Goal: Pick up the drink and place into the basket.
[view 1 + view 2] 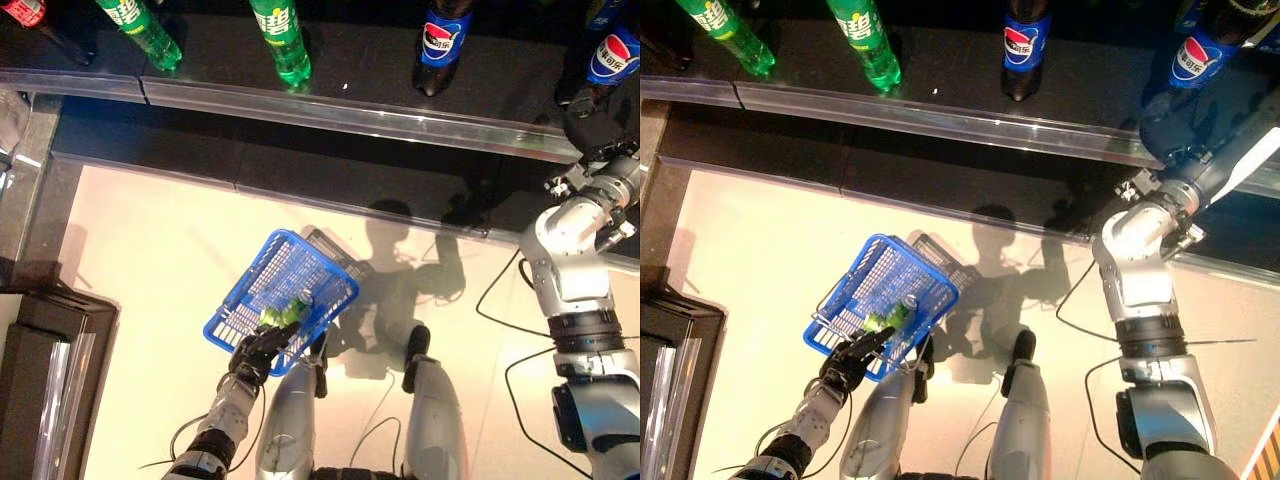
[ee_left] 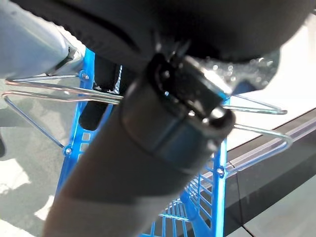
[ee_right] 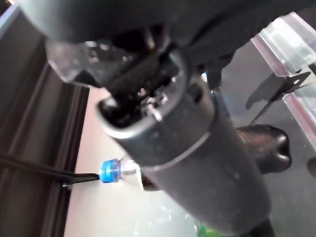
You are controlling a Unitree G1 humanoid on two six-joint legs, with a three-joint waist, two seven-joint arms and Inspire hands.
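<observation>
Green drink bottle [image 1: 287, 311] lies in blue basket [image 1: 262, 270]; left hand [image 1: 258, 352] grips basket's handle.

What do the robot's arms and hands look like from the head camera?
Both arms are silver-grey, jointed shells with black bands at the joints. The left hand is dark, with black fingers. The right hand is dark and bulky above a pale rounded wrist housing.

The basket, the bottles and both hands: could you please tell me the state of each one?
Blue basket: tilted, held by its wire handle.
Green bottle in the basket: lying down.
Green bottles on the shelf: upright.
Blue-label bottles: upright.
Left hand: curled round the basket's handle.
Right hand: at a blue-label bottle on the shelf.
</observation>
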